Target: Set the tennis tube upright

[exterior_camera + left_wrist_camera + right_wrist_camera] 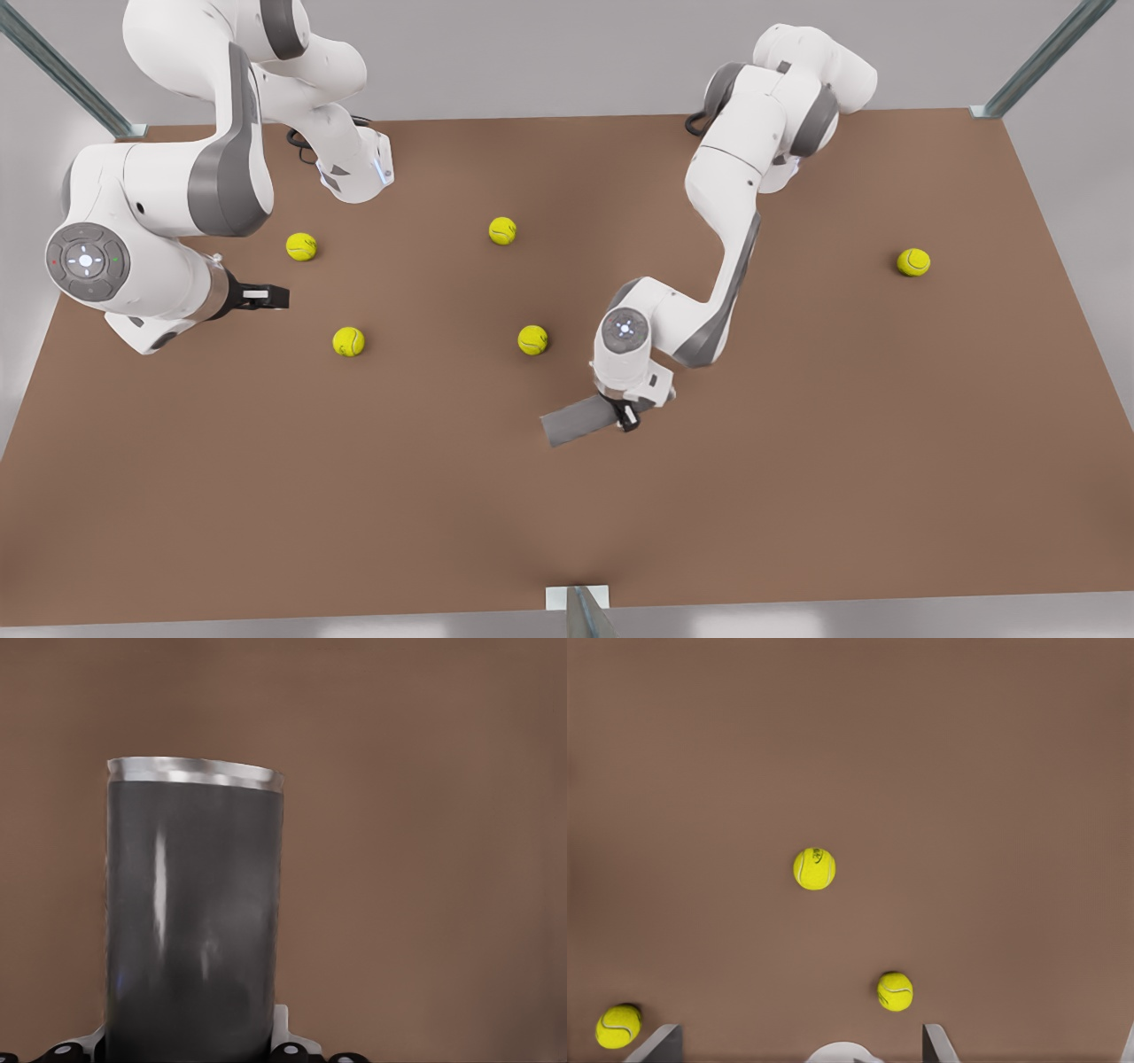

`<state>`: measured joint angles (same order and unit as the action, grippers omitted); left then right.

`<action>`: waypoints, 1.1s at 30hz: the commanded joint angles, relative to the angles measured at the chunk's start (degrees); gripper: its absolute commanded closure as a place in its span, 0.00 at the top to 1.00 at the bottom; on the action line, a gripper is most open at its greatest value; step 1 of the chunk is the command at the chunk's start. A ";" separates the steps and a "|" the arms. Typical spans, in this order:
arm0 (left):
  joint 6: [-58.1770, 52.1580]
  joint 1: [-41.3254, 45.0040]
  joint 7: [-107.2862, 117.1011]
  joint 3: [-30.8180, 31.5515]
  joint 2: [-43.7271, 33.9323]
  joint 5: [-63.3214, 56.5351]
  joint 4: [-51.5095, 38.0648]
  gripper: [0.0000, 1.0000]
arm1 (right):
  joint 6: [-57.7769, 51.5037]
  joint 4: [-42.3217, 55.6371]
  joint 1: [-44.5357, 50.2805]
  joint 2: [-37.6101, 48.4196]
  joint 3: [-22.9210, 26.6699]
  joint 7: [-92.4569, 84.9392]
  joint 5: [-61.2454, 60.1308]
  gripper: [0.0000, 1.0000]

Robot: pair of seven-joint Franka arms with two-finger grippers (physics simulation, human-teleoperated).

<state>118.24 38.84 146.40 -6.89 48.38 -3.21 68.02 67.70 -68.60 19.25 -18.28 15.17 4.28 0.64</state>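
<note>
Brown bench (797,461) carrying five scattered tennis balls. Left hand (625,414), on the front view's right arm, pinches the tennis tube (578,420) by one end. The tube's long axis lies nearly level, running from the hand toward the front view's left. Right hand (266,297) waits well apart, fingers (656,1045) spread.

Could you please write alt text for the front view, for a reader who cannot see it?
The left gripper clamps one end of the matte grey tennis tube, which is held above the brown table. Five yellow-green tennis balls are scattered around, and the right gripper waits open at the view's left.
</note>
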 commanded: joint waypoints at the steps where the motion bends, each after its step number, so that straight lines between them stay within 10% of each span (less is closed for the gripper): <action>1: -20.59 0.01 -16.58 -1.72 -2.23 -11.20 -0.08 0.72 | -0.03 0.05 0.00 0.09 0.04 0.12 -0.02 1.00; 11: -58.56 1.68 -49.98 -2.08 -3.21 -72.73 -2.01 0.72 | -0.03 0.05 -0.09 0.00 0.12 -0.15 -0.02 1.00; 33: -57.33 0.97 -38.38 -1.11 7.43 -60.60 -0.43 0.72 | 0.68 -0.30 -0.26 0.00 0.12 -0.15 -0.11 1.00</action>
<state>59.26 39.86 114.55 -7.96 55.86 -65.39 67.61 68.36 -68.92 18.98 -18.35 15.26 4.15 0.55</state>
